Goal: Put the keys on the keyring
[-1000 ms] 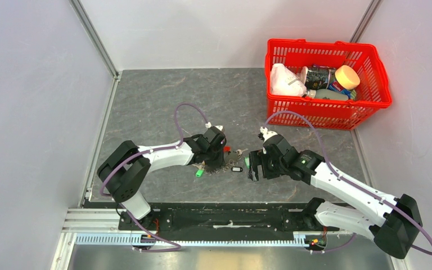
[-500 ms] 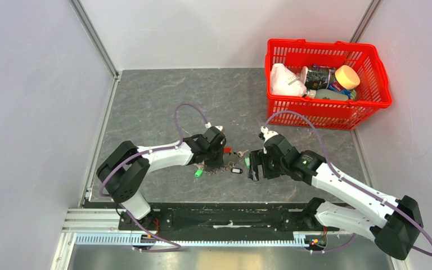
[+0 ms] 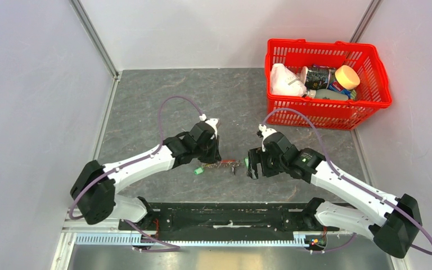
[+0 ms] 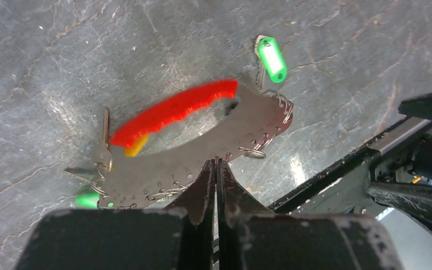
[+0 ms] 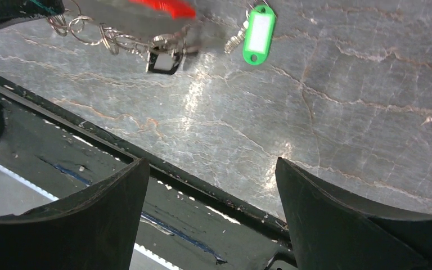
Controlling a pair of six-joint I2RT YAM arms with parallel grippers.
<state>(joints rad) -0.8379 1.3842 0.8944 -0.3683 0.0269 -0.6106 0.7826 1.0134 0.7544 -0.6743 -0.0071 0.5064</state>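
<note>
My left pincer was clamped on the dark edge of the keyring, right at its tips, with keys hanging just beyond. My right pincer stood wide apart, a green-tagged key ahead of it. I judged that thin edge grip might slip or twist once I pulled.

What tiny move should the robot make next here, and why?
Probably the right arm should ease toward the green-tagged key and close on it. The left jaws pinch the keyring by its dark edge, while the right jaws hang open and empty nearby.
</note>
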